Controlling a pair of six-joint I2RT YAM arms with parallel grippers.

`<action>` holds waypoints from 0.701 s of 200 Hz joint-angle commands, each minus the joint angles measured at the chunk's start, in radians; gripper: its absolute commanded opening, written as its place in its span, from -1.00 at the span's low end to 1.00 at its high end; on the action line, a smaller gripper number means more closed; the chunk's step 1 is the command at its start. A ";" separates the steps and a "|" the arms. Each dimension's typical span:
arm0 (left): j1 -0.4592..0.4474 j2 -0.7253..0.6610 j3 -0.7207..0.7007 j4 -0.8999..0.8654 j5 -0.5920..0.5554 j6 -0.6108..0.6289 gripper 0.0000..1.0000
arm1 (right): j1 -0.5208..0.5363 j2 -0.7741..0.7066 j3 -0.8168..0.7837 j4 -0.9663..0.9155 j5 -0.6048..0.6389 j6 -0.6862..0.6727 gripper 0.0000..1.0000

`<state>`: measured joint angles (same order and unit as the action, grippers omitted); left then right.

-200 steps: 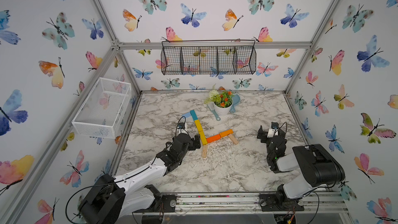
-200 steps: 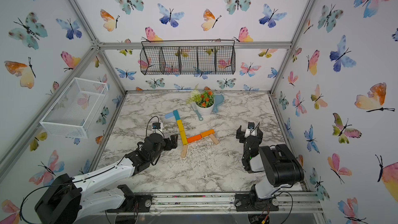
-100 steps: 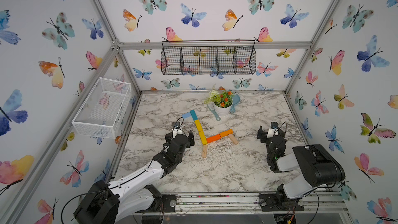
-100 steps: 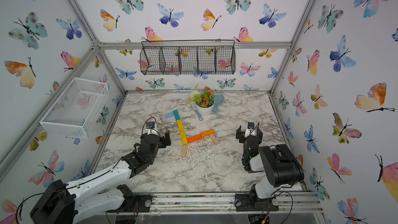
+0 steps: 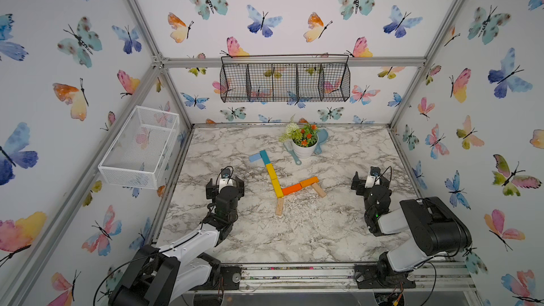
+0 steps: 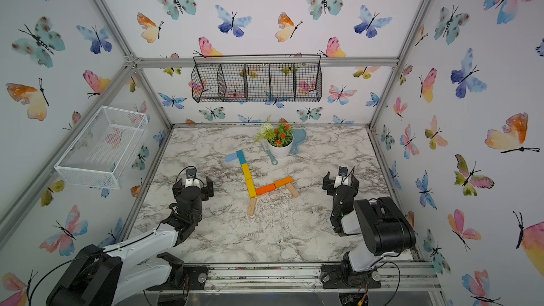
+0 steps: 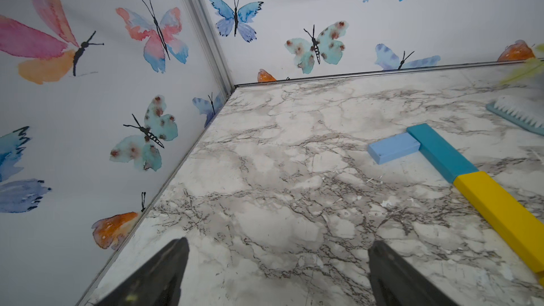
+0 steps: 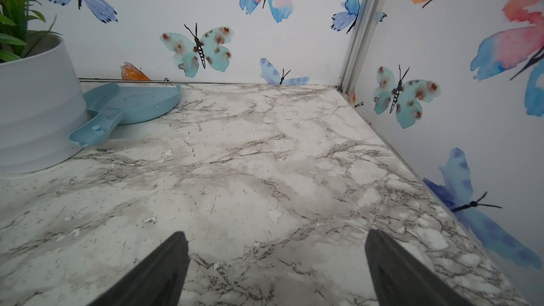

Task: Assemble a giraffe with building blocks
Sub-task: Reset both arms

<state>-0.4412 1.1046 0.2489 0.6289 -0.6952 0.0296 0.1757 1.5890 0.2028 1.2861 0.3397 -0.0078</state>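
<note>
Giraffe (image 5: 276, 187) flat, neck lengthwise front-to-back, head jutting left; left claw (image 7: 279, 242) wide, right claw (image 8: 275, 232) wide.

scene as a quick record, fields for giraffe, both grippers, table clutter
giraffe: flat on marble table, eight bars; light-blue head, teal-yellow neck, orange body, two wood legs
left gripper: open, empty, clear of the giraffe
right gripper: open, empty, over bare table
clutter: potted plant, teal brush, blue scoop at the back
</note>
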 commanded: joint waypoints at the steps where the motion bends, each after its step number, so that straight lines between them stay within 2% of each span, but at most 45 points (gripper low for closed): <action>1: 0.035 -0.007 -0.033 0.183 0.042 0.046 0.97 | -0.004 -0.009 0.015 -0.008 -0.010 0.009 0.97; 32: 0.079 -0.024 -0.124 0.292 0.183 0.024 0.97 | -0.004 -0.009 0.014 -0.007 -0.010 0.009 0.97; 58: 0.110 -0.006 -0.163 0.370 0.188 0.012 0.97 | -0.004 -0.009 0.014 -0.008 -0.010 0.009 0.96; 80: 0.129 -0.001 -0.172 0.410 0.245 0.033 0.97 | -0.004 -0.009 0.014 -0.007 -0.010 0.009 0.97; 105: 0.153 0.069 -0.178 0.507 0.261 0.109 0.97 | -0.004 -0.011 0.014 -0.007 -0.009 0.009 0.97; 120: 0.163 0.112 -0.168 0.540 0.255 0.102 0.97 | -0.004 -0.011 0.014 -0.006 -0.010 0.009 0.97; 140: 0.209 0.188 -0.175 0.610 0.350 0.074 0.97 | -0.004 -0.010 0.014 -0.006 -0.009 0.009 0.97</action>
<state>-0.2794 1.2171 0.0731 1.0981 -0.4507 0.1020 0.1757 1.5890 0.2031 1.2858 0.3397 -0.0078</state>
